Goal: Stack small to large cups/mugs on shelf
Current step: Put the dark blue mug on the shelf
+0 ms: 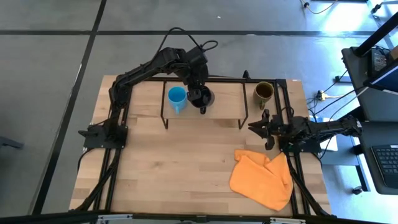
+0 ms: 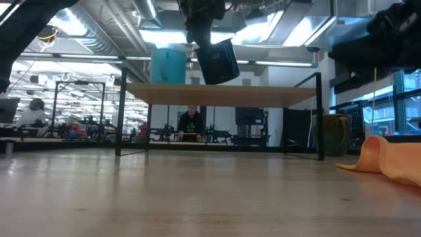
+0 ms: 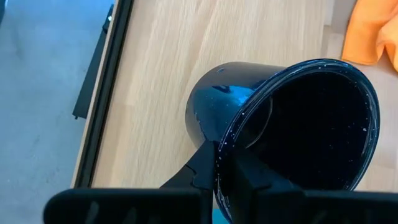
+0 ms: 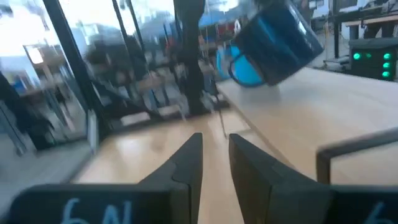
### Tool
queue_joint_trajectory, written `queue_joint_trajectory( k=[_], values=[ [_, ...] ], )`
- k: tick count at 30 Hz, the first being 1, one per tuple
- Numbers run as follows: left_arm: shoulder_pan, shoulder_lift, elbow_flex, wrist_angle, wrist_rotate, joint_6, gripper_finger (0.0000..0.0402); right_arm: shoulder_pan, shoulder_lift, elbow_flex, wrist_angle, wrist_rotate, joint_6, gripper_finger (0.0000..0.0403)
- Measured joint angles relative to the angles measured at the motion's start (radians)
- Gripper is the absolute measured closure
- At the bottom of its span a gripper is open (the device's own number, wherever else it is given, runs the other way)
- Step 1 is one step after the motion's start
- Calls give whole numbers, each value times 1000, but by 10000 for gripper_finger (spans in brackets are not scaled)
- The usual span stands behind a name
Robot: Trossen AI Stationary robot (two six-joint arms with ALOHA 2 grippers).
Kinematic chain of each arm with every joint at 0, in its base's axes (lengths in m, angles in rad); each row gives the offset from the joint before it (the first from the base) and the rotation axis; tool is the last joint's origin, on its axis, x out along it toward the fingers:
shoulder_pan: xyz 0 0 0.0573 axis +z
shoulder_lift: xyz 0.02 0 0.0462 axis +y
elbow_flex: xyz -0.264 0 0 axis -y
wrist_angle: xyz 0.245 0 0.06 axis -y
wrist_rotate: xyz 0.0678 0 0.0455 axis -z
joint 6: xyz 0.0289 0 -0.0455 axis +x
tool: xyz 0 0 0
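The black mug (image 1: 202, 98) hangs tilted in my left gripper (image 1: 199, 90) above the light-wood shelf (image 1: 225, 99), just right of the light blue mug (image 1: 177, 98). The blue mug stands upright on the shelf board (image 2: 263, 94); the low view shows it there (image 2: 168, 64). The olive-brown mug (image 1: 263, 92) stands on the tabletop right of the shelf, beside its leg (image 2: 332, 135). My right gripper (image 1: 252, 126) is moving, partly open, and touches nothing, low over the table near the shelf's right end and pointing left. My left gripper (image 3: 222, 158) pinches the black mug's wall at the rim (image 3: 233, 134), one finger inside the mug and one outside. The fingers come from above, pointing down. The mug (image 2: 217, 60) is lifted clear of the shelf board and tilted, its mouth turned sideways.
An orange cloth (image 1: 261, 177) lies crumpled on the table's near right part. The shelf's black legs (image 2: 320, 115) and frame stand around the board. Bare tabletop (image 1: 174, 162) lies in front of the shelf. People and equipment show in the room beyond.
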Motion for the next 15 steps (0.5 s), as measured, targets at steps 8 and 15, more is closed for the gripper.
queue_joint_trajectory(
  k=[8,15],
  values=[
    [0,0,0,-1,0,-6,387,-13,3,0,320,142,252,322],
    [2,0,0,7,-2,-6,386,-34,115,182,369,106,115,322]
  ],
)
